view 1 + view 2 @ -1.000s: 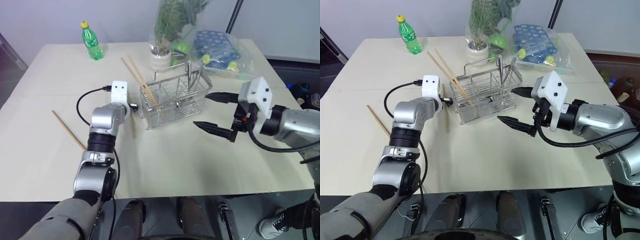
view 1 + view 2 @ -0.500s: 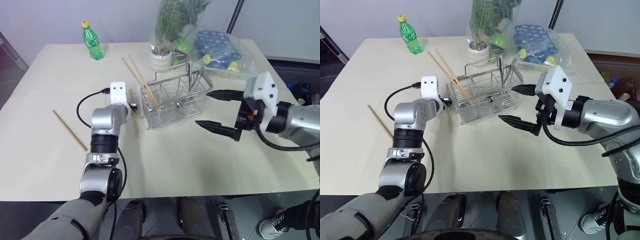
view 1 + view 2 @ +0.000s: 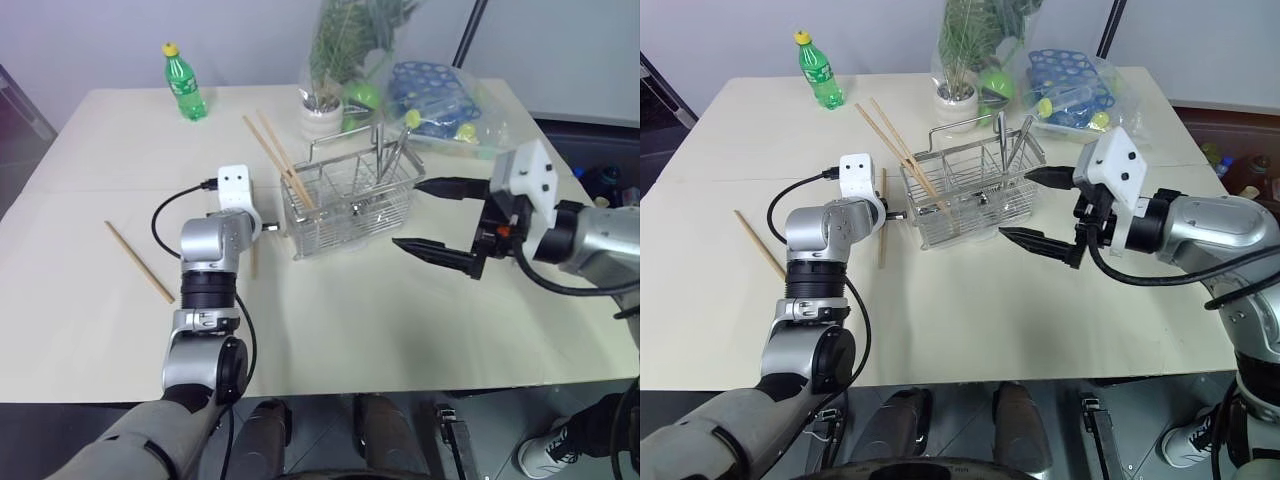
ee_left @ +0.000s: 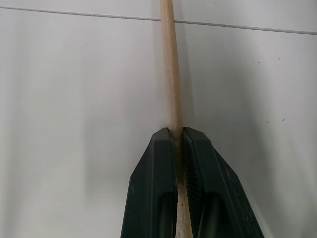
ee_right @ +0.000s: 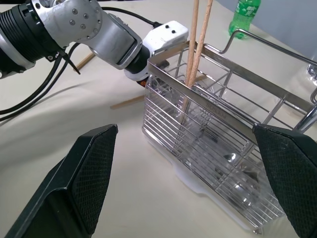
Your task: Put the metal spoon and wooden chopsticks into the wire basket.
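We are seeing the left gripper (image 4: 179, 148) pinching a chopstick (image 4: 171, 74) beside the basket (image 3: 348, 200); the right gripper (image 3: 432, 215) is hanging wide, holding nothing

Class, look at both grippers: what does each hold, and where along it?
The left gripper pinches one wooden chopstick lying on the table; where along it cannot be told. The right gripper holds nothing.

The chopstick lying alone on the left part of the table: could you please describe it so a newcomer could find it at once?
Start at the wire basket in the middle of the table and look well past the left gripper toward the table's left side. There a lone chopstick lies flat and slanted, unlike the two leaning in the basket or the one the left gripper pinches.
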`<state>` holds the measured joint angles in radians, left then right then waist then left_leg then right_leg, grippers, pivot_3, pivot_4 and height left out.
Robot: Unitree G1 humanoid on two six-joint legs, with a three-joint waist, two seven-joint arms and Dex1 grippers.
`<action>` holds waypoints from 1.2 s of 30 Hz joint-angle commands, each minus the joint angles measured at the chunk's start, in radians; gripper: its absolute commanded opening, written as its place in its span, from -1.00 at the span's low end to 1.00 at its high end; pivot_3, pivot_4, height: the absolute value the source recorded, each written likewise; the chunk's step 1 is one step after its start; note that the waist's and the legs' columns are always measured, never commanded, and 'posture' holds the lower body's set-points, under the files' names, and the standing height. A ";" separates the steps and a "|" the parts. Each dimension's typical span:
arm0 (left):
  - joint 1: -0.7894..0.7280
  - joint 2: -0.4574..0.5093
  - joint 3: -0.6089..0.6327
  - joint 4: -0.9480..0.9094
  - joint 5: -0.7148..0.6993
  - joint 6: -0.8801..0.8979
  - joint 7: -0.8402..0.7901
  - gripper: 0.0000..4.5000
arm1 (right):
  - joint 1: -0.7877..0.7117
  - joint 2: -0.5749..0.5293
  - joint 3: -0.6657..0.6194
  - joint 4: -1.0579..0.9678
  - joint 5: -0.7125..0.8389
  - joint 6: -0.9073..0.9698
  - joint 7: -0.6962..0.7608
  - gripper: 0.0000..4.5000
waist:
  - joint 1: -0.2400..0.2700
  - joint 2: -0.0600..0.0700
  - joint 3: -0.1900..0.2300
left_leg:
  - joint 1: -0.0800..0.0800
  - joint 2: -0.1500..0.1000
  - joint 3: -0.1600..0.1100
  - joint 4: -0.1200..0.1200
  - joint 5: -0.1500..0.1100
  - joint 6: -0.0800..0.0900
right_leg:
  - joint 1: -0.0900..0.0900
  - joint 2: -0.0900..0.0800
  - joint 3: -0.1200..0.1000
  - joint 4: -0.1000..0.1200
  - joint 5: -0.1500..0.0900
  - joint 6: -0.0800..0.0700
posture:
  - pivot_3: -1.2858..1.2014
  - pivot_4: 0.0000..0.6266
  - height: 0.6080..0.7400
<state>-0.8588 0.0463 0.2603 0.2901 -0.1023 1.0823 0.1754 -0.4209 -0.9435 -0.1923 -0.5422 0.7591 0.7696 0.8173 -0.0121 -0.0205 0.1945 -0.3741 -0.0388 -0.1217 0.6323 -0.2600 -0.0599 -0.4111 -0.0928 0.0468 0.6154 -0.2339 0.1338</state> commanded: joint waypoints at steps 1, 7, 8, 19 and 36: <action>0.018 0.003 0.016 0.000 -0.005 0.011 0.010 -0.99 | -0.028 -0.016 -0.030 -0.003 0.002 -0.015 0.008 1.00 | 0.000 0.000 0.000 | 0.000 0.000 0.000 0.000 0.000 0.000 | 0.000 0.000 0.000 0.000 0.000 0.000 | 0.03 -0.52 1.00; 0.041 0.046 -0.010 -0.024 -0.020 0.023 -0.051 -0.99 | -0.034 -0.009 -0.021 0.003 -0.007 -0.018 0.008 1.00 | -0.003 0.000 0.000 | 0.000 0.000 0.000 0.000 0.000 0.000 | 0.000 0.000 0.000 0.000 0.000 0.000 | 0.03 -0.52 1.00; 0.050 0.055 -0.023 -0.035 -0.025 0.022 -0.071 -0.99 | -0.034 -0.007 -0.020 0.004 -0.008 -0.019 0.008 1.00 | -0.004 0.000 0.000 | 0.000 0.000 0.000 0.000 0.000 0.000 | 0.000 0.000 0.000 0.000 0.000 0.000 | 0.03 -0.52 1.00; 0.052 0.101 -0.030 -0.121 -0.094 -0.281 -0.233 -0.99 | -0.034 0.031 0.004 0.003 -0.027 -0.043 -0.008 1.00 | 0.003 0.000 0.000 | -0.001 0.000 0.000 0.000 0.000 0.000 | 0.000 0.000 0.000 0.000 0.000 0.000 | 0.03 -0.52 1.00; -0.105 0.181 0.050 -0.021 -0.241 -0.675 -0.401 -0.99 | -0.031 0.070 0.012 -0.007 -0.045 -0.057 -0.038 1.00 | 0.001 0.000 0.000 | -0.001 0.000 0.000 0.000 0.000 0.000 | -0.001 0.000 0.000 0.000 0.000 0.000 | 0.03 -0.52 1.00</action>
<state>-0.9246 0.2138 0.2950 0.2881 -0.3185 0.4458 -0.2023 -0.4381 -0.8782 -0.1636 -0.5249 0.7144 0.7334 0.7853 -0.0107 -0.0207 0.1947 -0.3752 -0.0389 -0.1216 0.6326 -0.2599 -0.0600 -0.4116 -0.0931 0.0468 0.6151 -0.2338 0.1338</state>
